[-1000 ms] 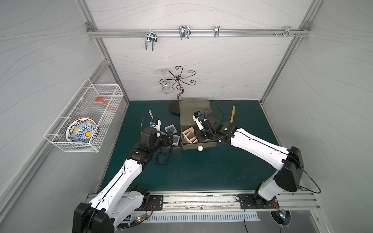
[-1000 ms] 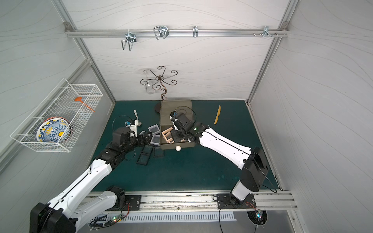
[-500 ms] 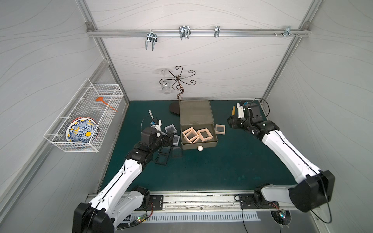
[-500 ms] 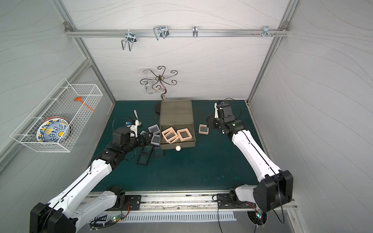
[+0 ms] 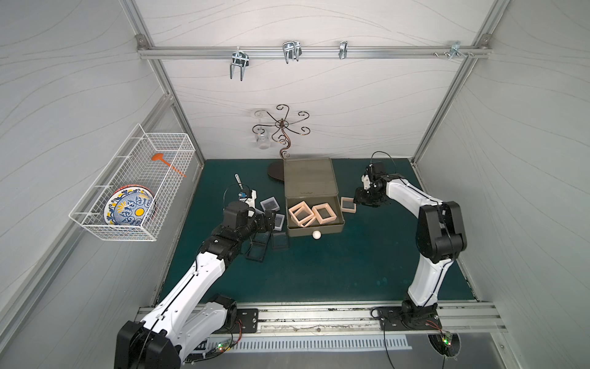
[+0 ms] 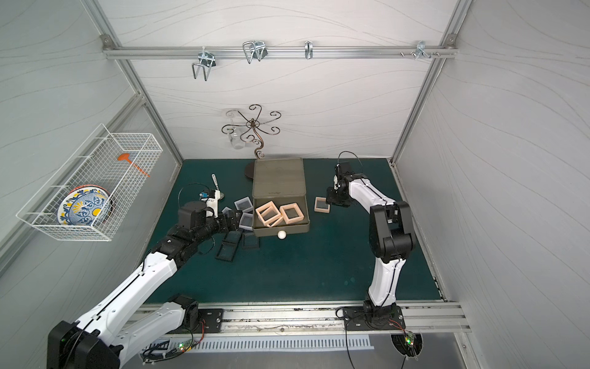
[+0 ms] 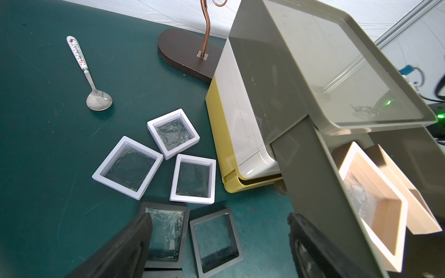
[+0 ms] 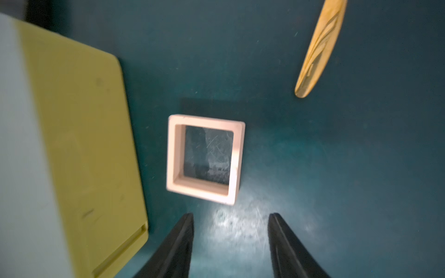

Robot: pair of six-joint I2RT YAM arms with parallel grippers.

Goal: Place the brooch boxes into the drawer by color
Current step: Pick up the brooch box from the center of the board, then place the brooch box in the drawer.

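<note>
**While one peach box waits on the mat, the right claw faces it empty**

Because the last peach-rimmed box [image 5: 348,205] lies flat on the green mat on the right arm's side of the drawer chest [image 5: 309,179], the right arm is plainly the nearer one. The chest stands between that box and the left arm. In the right wrist view the box [image 8: 204,158] sits straight ahead of the right gripper [image 8: 231,216], beyond its tips and not touching them. It is just beside the chest's yellow tier, with a strip of mat between. The box is square, so it has no long axis. Its sides run nearly square to the jaws, slightly skewed. The jaws stand apart with nothing between them. A slim tan blade-shaped piece [image 8: 320,45] lies well apart from it.

The olive top drawer [image 5: 316,228] is pulled out, its ball knob [image 5: 316,234] towards the arms. Two peach boxes [image 5: 324,214] lean inside it, with an edge of what may be a third beneath. The white and yellow tiers look shut.

The left gripper [image 7: 218,221] is spread wide and grips nothing. It hangs over the black boxes [image 7: 215,243], with three white boxes [image 7: 127,167] on the mat just past them.

The wire basket [image 5: 178,150] on the wall holds a patterned plate [image 5: 127,207] and an orange utensil [image 5: 158,157].
</note>
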